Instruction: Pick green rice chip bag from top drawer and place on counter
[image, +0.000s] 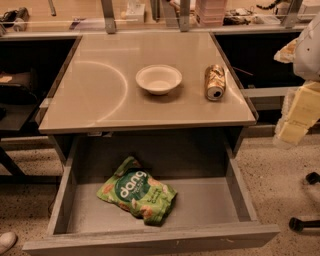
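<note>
The green rice chip bag (137, 196) lies flat on the bottom of the open top drawer (210, 205), left of its middle, with the "dang" logo facing up. The counter (100, 95) sits above the drawer. My gripper (296, 116) hangs at the right edge of the view, beside the counter's right side and above the floor. It is well apart from the bag and holds nothing that I can see.
A white bowl (159, 79) and a gold drink can (215, 82) lying on its side rest on the counter. Dark shelving flanks the counter. A chair base (305, 220) stands on the speckled floor at right. A shoe tip (7, 241) shows at bottom left.
</note>
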